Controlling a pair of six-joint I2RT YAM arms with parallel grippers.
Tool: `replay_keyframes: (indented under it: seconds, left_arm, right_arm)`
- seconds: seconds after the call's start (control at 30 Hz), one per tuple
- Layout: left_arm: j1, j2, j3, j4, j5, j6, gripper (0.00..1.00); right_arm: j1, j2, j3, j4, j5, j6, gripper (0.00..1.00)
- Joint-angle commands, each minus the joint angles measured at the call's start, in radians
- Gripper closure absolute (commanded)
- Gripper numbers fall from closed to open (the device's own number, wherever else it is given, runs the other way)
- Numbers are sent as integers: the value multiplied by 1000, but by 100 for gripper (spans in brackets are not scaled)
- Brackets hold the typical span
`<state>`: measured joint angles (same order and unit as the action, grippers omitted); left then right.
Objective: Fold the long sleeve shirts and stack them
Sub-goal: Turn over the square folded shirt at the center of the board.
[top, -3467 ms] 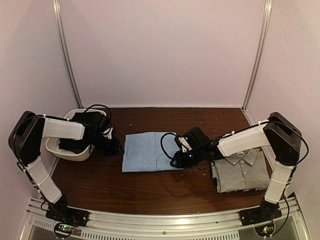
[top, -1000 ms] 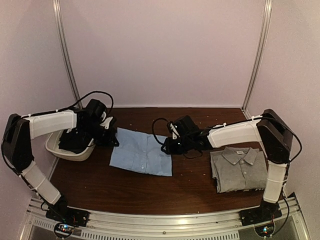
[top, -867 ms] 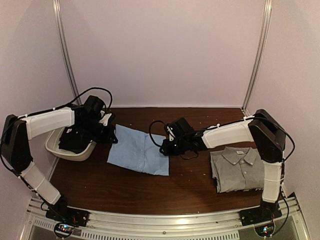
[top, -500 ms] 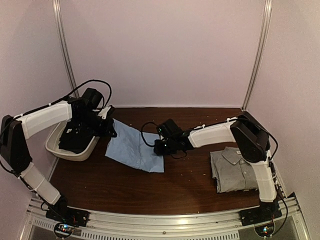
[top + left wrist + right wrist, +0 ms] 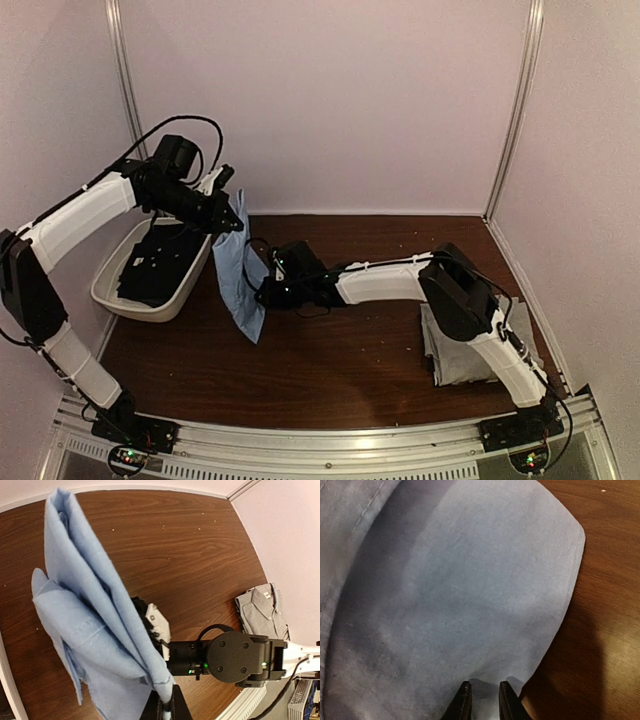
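The light blue shirt (image 5: 240, 275) hangs folded from my left gripper (image 5: 228, 218), which is raised above the table's left side and shut on its top edge. In the left wrist view the cloth (image 5: 85, 610) drapes away from the pinching gripper (image 5: 170, 706). My right gripper (image 5: 262, 293) reaches far left, low over the table, and its slightly open jaws are at the shirt's lower edge (image 5: 460, 590). The folded grey shirt (image 5: 455, 362) lies at the right, partly hidden by the right arm; it also shows in the left wrist view (image 5: 262, 611).
A white tub (image 5: 105, 290) with dark clothes stands at the left, just under the left arm. The right arm (image 5: 390, 280) stretches across the middle of the brown table (image 5: 340, 370). Walls close in the back and both sides.
The left gripper has lifted its edge of the blue shirt up, so the shirt went from lying flat to hanging. The right gripper followed leftward with the other edge.
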<state>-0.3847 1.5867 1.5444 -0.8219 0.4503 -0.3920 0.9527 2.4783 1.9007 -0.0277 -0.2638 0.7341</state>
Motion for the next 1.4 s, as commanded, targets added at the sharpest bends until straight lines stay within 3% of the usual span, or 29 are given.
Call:
replay_keyframes:
  seconds: [0.0, 0.33, 0.6, 0.97, 1.2, 1.3, 1.37]
  left_arm:
    - [9, 47, 54, 73, 110, -15, 100]
    - [6, 85, 33, 125, 160, -43, 100]
    - [-2, 85, 40, 125, 154, -44, 100]
    - [-91, 125, 65, 125, 64, -77, 100]
    - [-316, 282, 183, 199, -91, -216, 100]
    - [-437, 427, 336, 228, -100, -266, 90]
    - [-478, 539, 459, 207, -87, -281, 69]
  right_arm:
    - [9, 62, 67, 172, -111, 121, 79]
    - [-1, 53, 25, 243, -145, 145, 78]
    - [-31, -58, -101, 304, -156, 132, 77]
    - [-165, -469, -428, 283, -89, 92, 64]
    - [-285, -757, -639, 148, -17, 3, 56]
    - [-328, -866, -709, 81, 24, -37, 52]
    - [-348, -910, -747, 45, 41, -57, 49]
